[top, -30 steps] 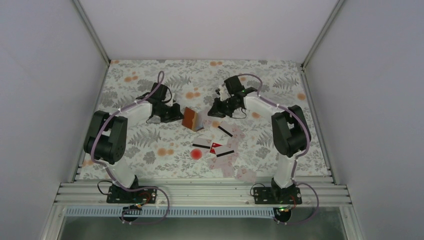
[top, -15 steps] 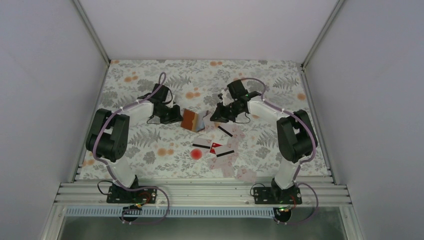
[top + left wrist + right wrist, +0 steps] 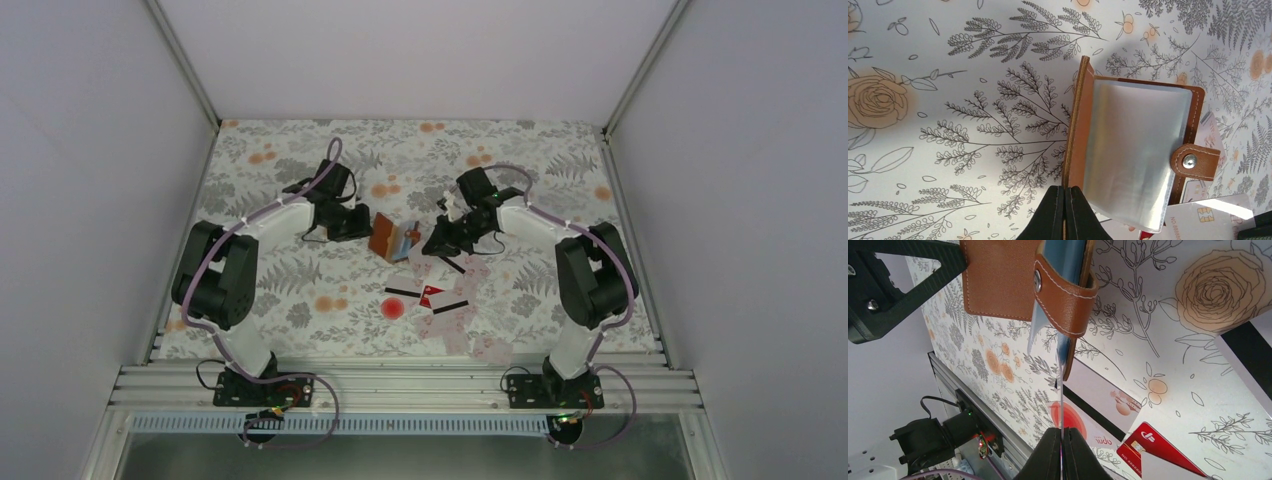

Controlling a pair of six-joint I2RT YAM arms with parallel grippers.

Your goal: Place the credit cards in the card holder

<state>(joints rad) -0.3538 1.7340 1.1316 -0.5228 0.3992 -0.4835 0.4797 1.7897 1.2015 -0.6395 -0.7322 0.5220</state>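
The brown leather card holder [image 3: 385, 238] stands open mid-table, its clear sleeves [image 3: 1135, 150] fanned out. My left gripper [image 3: 1066, 192] is shut on the edge of its leather cover [image 3: 1079, 125]. My right gripper [image 3: 1061, 432] is shut on a thin pale credit card [image 3: 1060, 390], seen edge-on, whose far end reaches the sleeves beside the snap strap [image 3: 1063, 295]. Several more credit cards lie below the holder: a red one [image 3: 432, 295], and pale ones with a black stripe [image 3: 405, 286] [image 3: 450, 262].
A round red spot [image 3: 393, 308] marks a pale card beside the other loose cards. More pale cards [image 3: 470, 335] trail toward the front rail [image 3: 400, 385]. White walls close in on three sides.
The right gripper has moved toward the front with its card, up to the holder. The left gripper has barely moved, and the holder has stood up more.
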